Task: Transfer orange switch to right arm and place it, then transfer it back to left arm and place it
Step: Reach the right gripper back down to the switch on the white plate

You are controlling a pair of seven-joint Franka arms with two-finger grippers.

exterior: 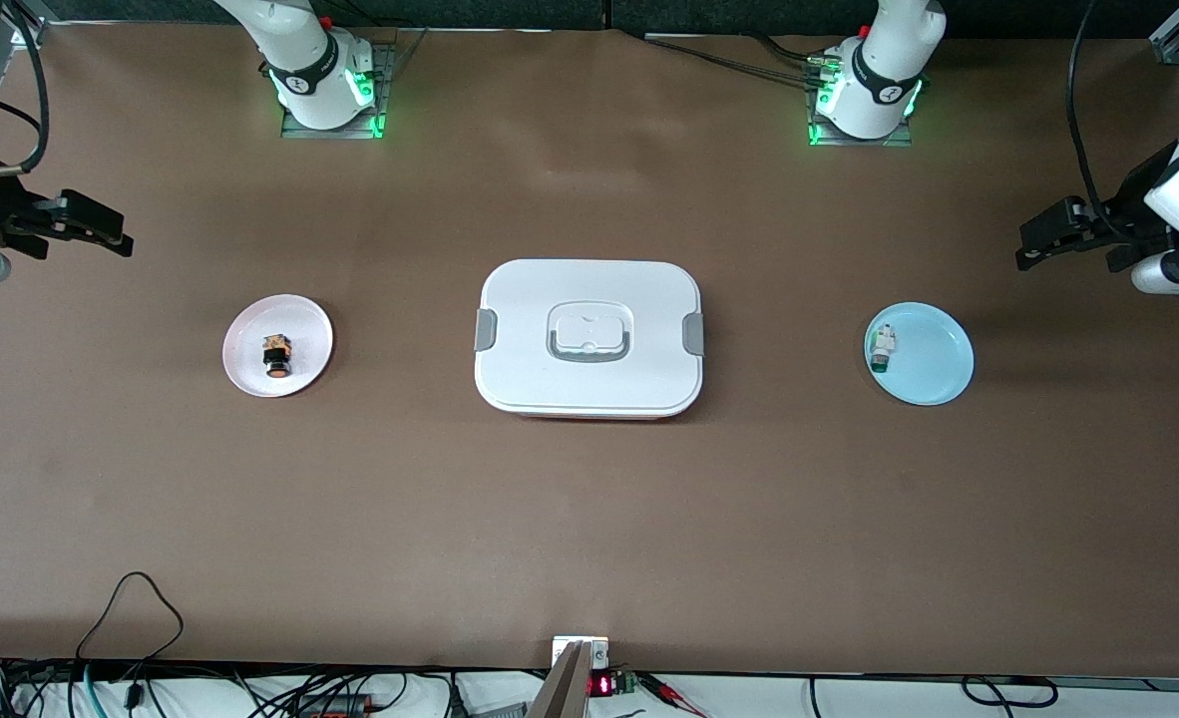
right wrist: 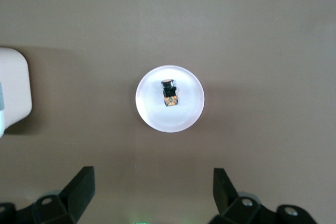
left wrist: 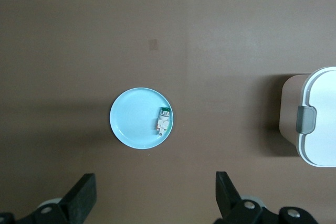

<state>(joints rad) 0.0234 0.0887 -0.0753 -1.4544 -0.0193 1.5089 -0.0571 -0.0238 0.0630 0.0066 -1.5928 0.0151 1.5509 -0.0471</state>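
Observation:
The orange switch (exterior: 277, 355) lies on its side on a pale pink plate (exterior: 250, 349) toward the right arm's end of the table. In the right wrist view, the switch (right wrist: 168, 93) rests in the middle of that plate (right wrist: 185, 115). My right gripper (exterior: 116, 231) hangs open and empty over the table's end, off to the side of the plate; its fingers (right wrist: 84, 186) stand wide apart. The white box (exterior: 589, 337) sits mid-table between the two plates. My left gripper (exterior: 1026, 246) hovers open and empty over the left arm's end of the table.
A light blue plate (exterior: 937, 361) toward the left arm's end carries a small white-and-green component (exterior: 883, 348). The left wrist view holds this plate (left wrist: 131, 119), the component (left wrist: 163, 120) and a box corner (left wrist: 320, 119). Cables (exterior: 131, 618) trail along the table's near edge.

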